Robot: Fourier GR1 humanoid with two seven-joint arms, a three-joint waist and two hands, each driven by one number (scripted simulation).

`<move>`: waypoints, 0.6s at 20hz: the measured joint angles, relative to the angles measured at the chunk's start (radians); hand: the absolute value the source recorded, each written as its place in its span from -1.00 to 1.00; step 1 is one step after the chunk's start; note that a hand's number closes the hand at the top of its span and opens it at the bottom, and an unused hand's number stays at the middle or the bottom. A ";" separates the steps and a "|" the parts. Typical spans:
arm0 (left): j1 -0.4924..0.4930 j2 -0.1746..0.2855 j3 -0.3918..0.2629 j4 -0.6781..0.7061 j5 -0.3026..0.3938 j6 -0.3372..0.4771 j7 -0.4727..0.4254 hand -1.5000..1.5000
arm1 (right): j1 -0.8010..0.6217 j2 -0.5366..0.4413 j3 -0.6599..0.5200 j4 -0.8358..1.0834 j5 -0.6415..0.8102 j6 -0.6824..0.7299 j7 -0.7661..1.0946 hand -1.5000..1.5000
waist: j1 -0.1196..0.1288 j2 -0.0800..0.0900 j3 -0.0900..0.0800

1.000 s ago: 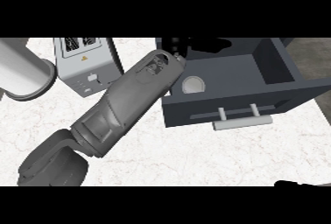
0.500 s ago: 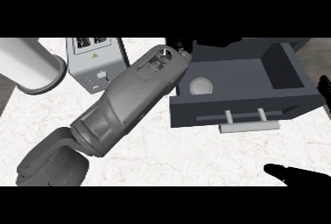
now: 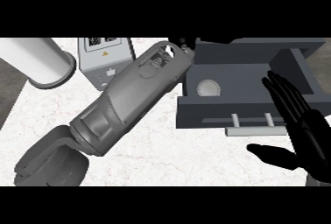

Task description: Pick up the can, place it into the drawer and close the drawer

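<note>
Head view: can [image 3: 208,87] sits in the drawer [image 3: 220,114]; handle [image 3: 255,130] lies just left of right hand [image 3: 309,131], fingers [image 3: 284,98] straight, spread.

We see little of the left hand [image 3: 185,42], hidden beyond its forearm [image 3: 135,94]. The right hand [image 3: 305,127] runs off the right edge, covering the drawer's [image 3: 213,114] front corner.

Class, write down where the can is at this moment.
In the head view, the can sits inside the open drawer, at its left end, close beside the left forearm; the open right hand is over the drawer's right side.
</note>
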 measured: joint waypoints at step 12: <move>0.085 0.129 -0.009 -0.183 -0.068 -0.025 0.135 -1.00 | -0.134 0.084 0.012 0.426 0.216 -0.274 -0.047 -1.00 | 0.045 -0.016 -0.004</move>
